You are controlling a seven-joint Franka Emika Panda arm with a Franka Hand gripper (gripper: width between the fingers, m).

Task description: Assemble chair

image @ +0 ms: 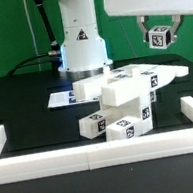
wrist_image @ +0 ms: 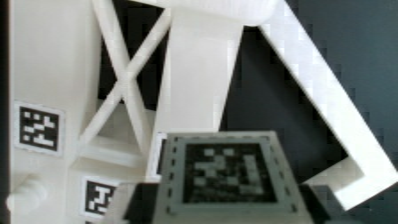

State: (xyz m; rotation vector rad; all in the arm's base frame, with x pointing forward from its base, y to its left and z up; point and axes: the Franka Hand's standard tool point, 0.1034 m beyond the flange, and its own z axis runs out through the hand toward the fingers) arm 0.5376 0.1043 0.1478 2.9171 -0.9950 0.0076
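Note:
The chair's white blocky parts [image: 118, 103] stand joined together in the middle of the black table, bars and blocks with black-and-white tags. High above them, toward the exterior view's right, my gripper [image: 158, 32] is shut on a small tagged cube [image: 159, 38]. In the wrist view the cube [wrist_image: 228, 165] fills the space between my dark fingers [wrist_image: 342, 188], its blurred tag facing the camera. Below it I see a white frame with crossed bars [wrist_image: 146, 85], a slanting bar [wrist_image: 320, 75] and two side tags [wrist_image: 39, 128].
The arm's white base [image: 81, 41] stands behind the joined parts. The marker board [image: 62, 97] lies flat just in front of the base. White border rails [image: 105, 162] run along the front edge and both sides of the table.

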